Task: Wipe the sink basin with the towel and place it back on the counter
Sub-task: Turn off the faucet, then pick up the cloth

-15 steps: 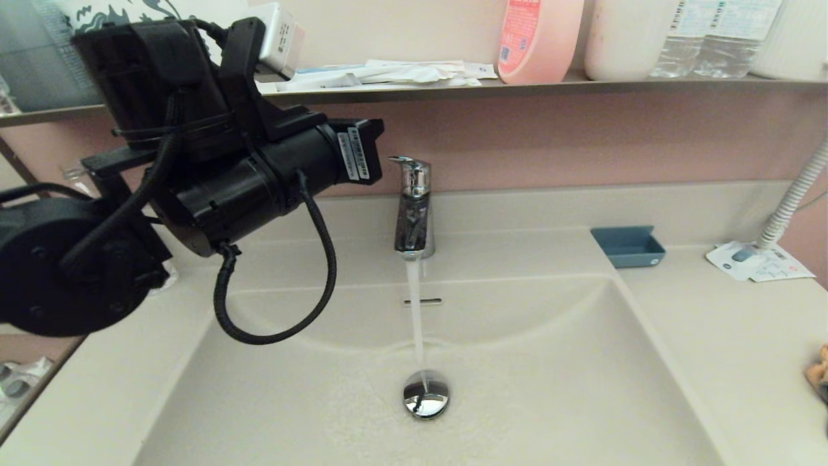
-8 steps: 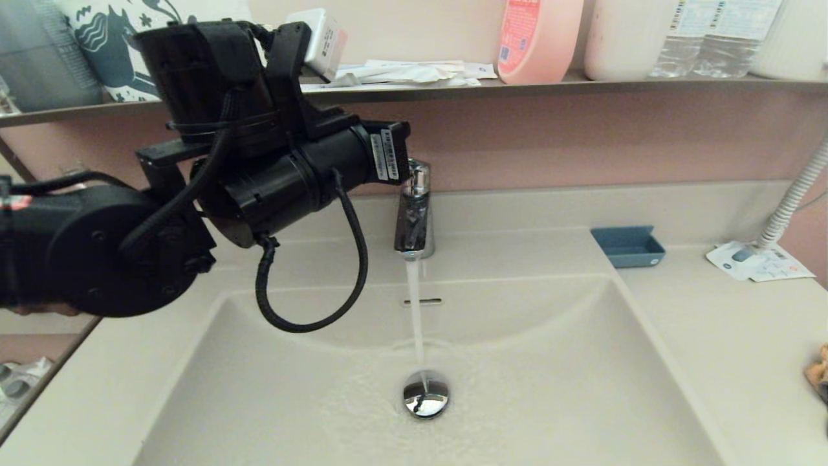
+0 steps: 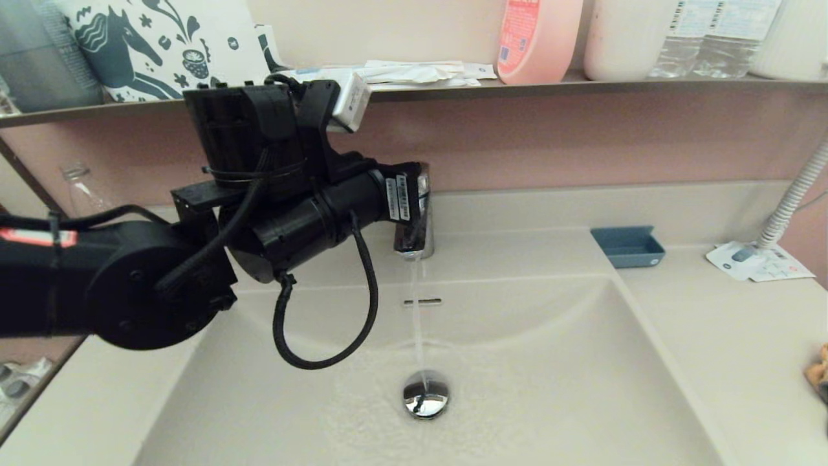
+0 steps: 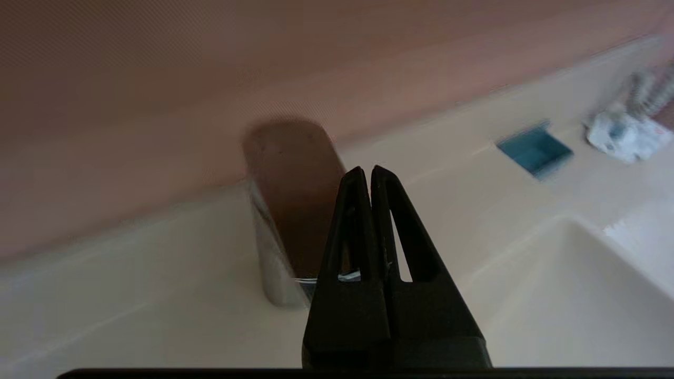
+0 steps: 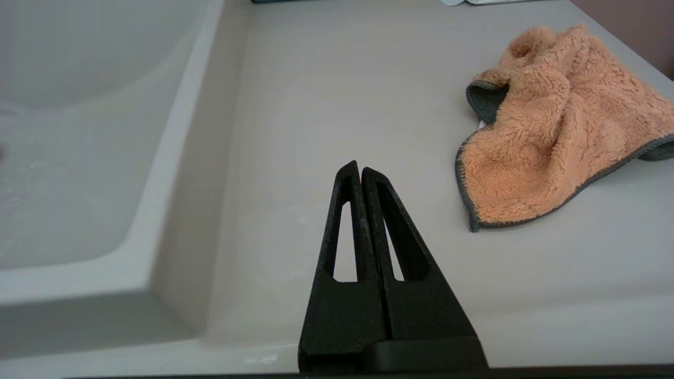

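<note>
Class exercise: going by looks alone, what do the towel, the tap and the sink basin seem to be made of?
Towel: soft fleecy fabric, probably microfibre; fuzzy orange pile, dark stitched edging.
Tap: polished chrome-look metal; it mirrors its surroundings.
Sink basin: smooth beige moulded solid surface or ceramic; which one cannot be told, faint sheen, seamless with the counter.

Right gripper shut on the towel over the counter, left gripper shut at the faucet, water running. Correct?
Not quite. The right gripper is shut but empty: in the right wrist view the towel lies loose on the counter, apart from the fingertips. The left gripper is shut at the faucet, water running.
</note>
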